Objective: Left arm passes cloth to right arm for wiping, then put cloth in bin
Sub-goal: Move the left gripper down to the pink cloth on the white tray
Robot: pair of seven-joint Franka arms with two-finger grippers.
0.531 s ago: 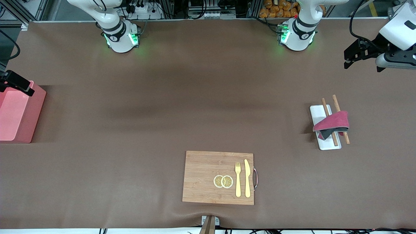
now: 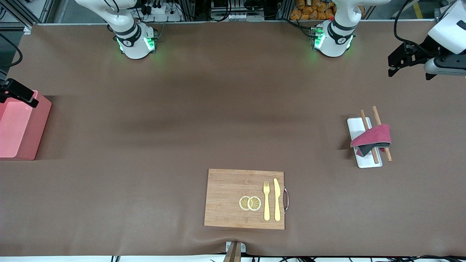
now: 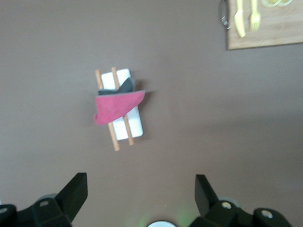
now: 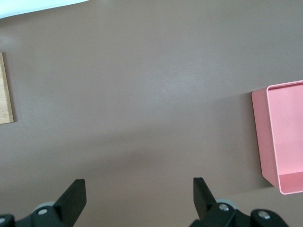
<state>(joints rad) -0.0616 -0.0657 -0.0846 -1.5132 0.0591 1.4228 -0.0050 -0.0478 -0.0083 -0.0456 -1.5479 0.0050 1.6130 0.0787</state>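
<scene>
Left gripper point(image 2: 397, 65) has drifted a bit up and away from the cloth point(image 2: 372, 138), fingers wide open and empty. Cloth's draped over the chopsticks point(image 2: 368, 134) on the tray point(image 2: 356, 125), so no pickup yet. Right gripper point(image 4: 137, 198) waits by the bin point(image 2: 22, 127), open too.

The cloth point(image 2: 372, 137) drapes over two chopsticks point(image 2: 368, 135) on a white tray point(image 2: 358, 127), with bare table all round it, open from every clock direction. At about 2 o'clock from it, well apart, lies the cutting board point(image 2: 233, 189); the bin point(image 2: 22, 125) sits at the right arm's end.

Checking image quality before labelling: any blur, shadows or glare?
Front view: sharp, broad soft shadow bands across the table; green base lights glow. Left wrist view: slightly blurred, the cloth soft-edged. Right wrist view: clear, the bin cut off at the edge.
</scene>
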